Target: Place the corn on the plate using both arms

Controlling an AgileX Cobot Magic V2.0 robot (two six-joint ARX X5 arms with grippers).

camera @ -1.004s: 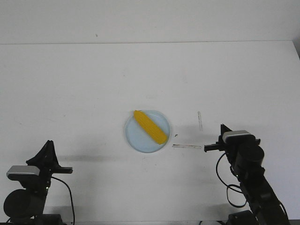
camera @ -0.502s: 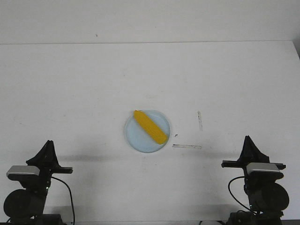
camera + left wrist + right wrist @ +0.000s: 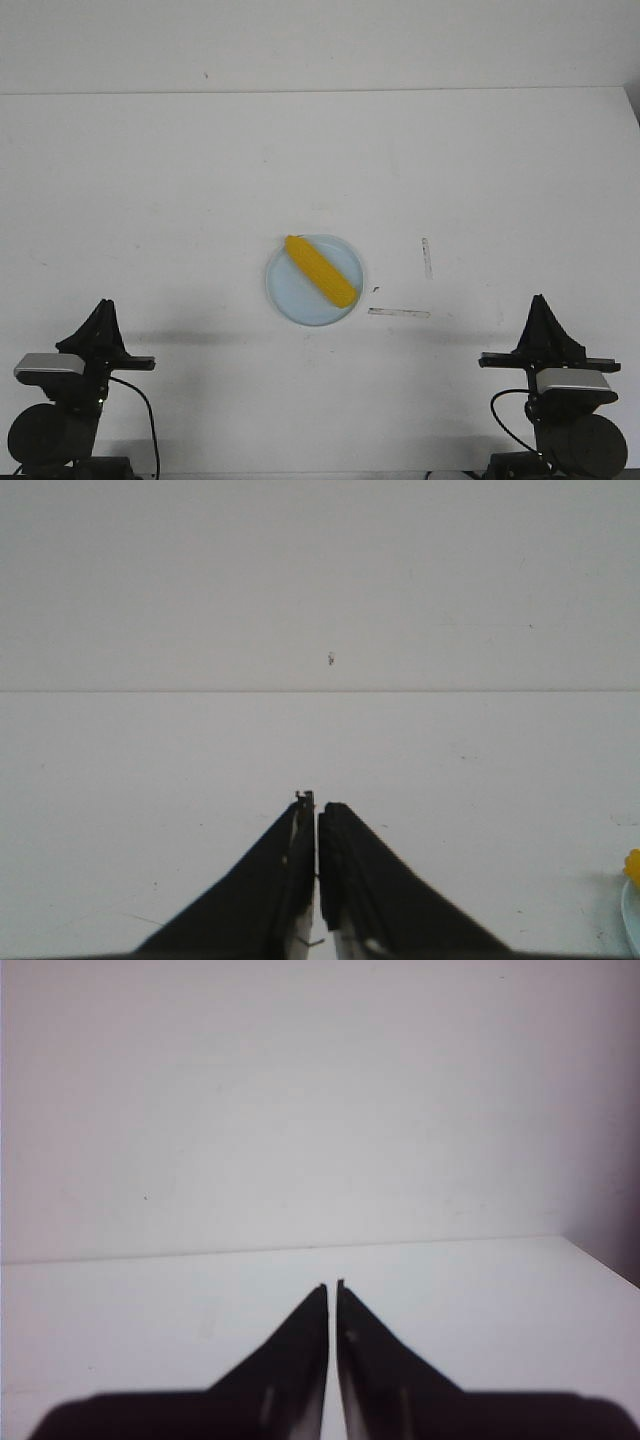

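Note:
The yellow corn (image 3: 320, 270) lies diagonally on the pale-blue plate (image 3: 300, 300) at the table's middle. My left gripper (image 3: 103, 305) is shut and empty at the near left, well away from the plate. My right gripper (image 3: 541, 300) is shut and empty at the near right. In the left wrist view the shut gripper (image 3: 317, 806) points over bare table, with a sliver of the corn (image 3: 632, 865) and plate (image 3: 630, 910) at the picture's edge. In the right wrist view the shut gripper (image 3: 332, 1285) faces bare table and wall.
Two thin pale tape strips (image 3: 399, 312) (image 3: 427, 257) lie on the white table right of the plate. The table's far edge meets a white wall (image 3: 320, 40).
My right arm has drawn back from beside the plate to the near right and turned its gripper forward. The corn, plate and left arm have not moved.

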